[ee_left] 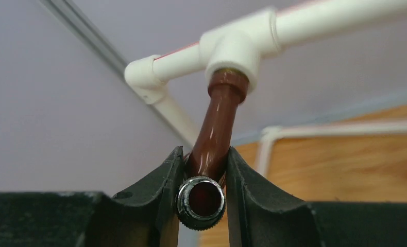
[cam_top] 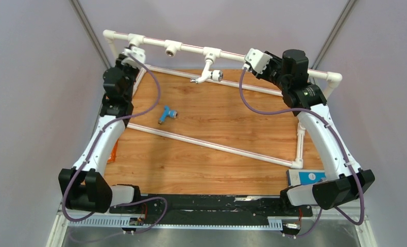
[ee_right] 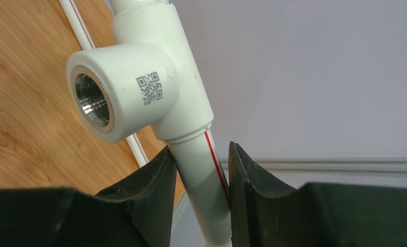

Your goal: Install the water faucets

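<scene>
Dark brown faucet (ee_left: 219,118) hangs from the far-left tee (ee_left: 237,49) of the white pipe frame (cam_top: 212,144). Its threaded end is up in the socket, the spout bends down toward the wrist camera, and the chrome-rimmed mouth faces the lens. Left gripper (ee_left: 205,152) is closed on the spout, with both fingers (ee_left: 165,175) pressed against its sides. Right gripper (ee_right: 201,149) is right of centre on the top rail, closed narrowly around the white pipe right next to an open tee socket (ee_right: 93,100). That socket has metal thread inside and a QR mark on its side. Both of the right gripper's fingers sit tight against the pipe. White faucet (cam_top: 207,74) sits in the tee right of centre on the far rail, hanging down over the table with its spout toward the left. Between it and the brown one is an empty tee (cam_top: 171,49). Light blue faucet (cam_top: 166,114) lies loose on the wooden table (cam_top: 217,128), left of centre, just beyond the diagonal pipe and well apart from both grippers. Blue-and-white box (cam_top: 307,177) lies at the near right edge by the right arm's base.
</scene>
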`<action>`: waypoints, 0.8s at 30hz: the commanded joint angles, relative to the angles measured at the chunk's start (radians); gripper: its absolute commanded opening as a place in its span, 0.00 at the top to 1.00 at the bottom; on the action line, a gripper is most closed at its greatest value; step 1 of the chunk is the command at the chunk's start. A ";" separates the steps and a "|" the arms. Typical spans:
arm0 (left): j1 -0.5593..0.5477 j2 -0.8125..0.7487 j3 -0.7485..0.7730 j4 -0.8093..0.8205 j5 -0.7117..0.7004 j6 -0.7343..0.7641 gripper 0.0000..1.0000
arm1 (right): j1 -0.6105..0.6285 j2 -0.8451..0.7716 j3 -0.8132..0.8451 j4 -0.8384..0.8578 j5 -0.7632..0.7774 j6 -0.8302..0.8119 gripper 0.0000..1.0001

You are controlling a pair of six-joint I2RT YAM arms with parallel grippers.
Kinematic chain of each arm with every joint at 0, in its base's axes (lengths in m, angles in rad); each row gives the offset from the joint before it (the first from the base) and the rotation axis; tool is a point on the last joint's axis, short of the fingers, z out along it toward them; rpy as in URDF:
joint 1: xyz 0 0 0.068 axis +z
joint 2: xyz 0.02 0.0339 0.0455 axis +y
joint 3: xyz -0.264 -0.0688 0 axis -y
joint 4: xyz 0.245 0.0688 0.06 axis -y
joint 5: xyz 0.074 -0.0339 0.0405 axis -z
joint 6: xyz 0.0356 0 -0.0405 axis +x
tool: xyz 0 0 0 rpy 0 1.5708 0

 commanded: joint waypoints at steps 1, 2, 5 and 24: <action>-0.184 -0.013 -0.238 0.046 -0.324 1.330 1.00 | 0.038 0.016 -0.023 -0.075 -0.116 0.155 1.00; -0.186 -0.016 -0.253 0.072 -0.322 1.360 1.00 | 0.035 0.014 -0.025 -0.077 -0.115 0.155 1.00; -0.186 -0.025 -0.148 -0.084 -0.287 1.183 0.86 | 0.035 0.011 -0.022 -0.075 -0.115 0.155 1.00; 0.020 -0.350 0.008 -0.219 0.194 -0.179 0.19 | 0.035 0.013 -0.023 -0.075 -0.122 0.158 1.00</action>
